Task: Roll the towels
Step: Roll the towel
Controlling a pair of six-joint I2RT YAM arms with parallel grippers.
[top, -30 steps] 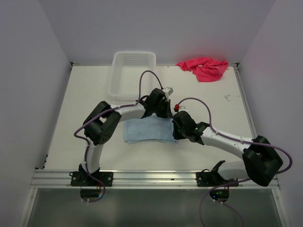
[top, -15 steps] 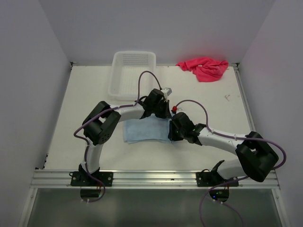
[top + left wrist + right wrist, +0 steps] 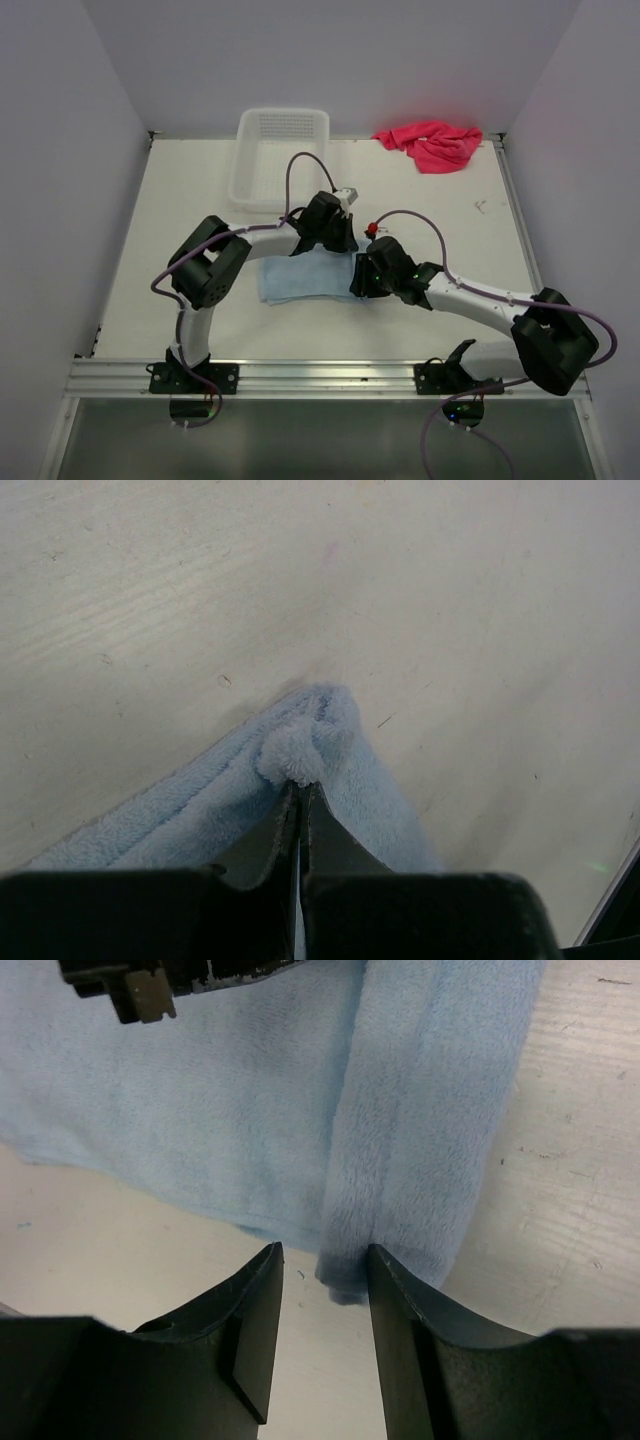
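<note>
A light blue towel (image 3: 300, 278) lies flat in the middle of the table, with its right end turned over into a narrow roll (image 3: 425, 1150). My left gripper (image 3: 298, 782) is shut on the towel's far right corner (image 3: 300, 748), which bunches at the fingertips. My right gripper (image 3: 322, 1255) is open at the near end of the roll, its right finger against the roll's end. A pink towel (image 3: 432, 143) lies crumpled at the far right of the table.
A white plastic basket (image 3: 247, 165) stands at the far edge of the table, left of centre. Walls close the table on the left, right and back. The left arm's gripper shows at the top of the right wrist view (image 3: 150, 985).
Both grippers have moved a little to the left along the towel, and the towel's right end has shifted left with them, making the flat part shorter.
</note>
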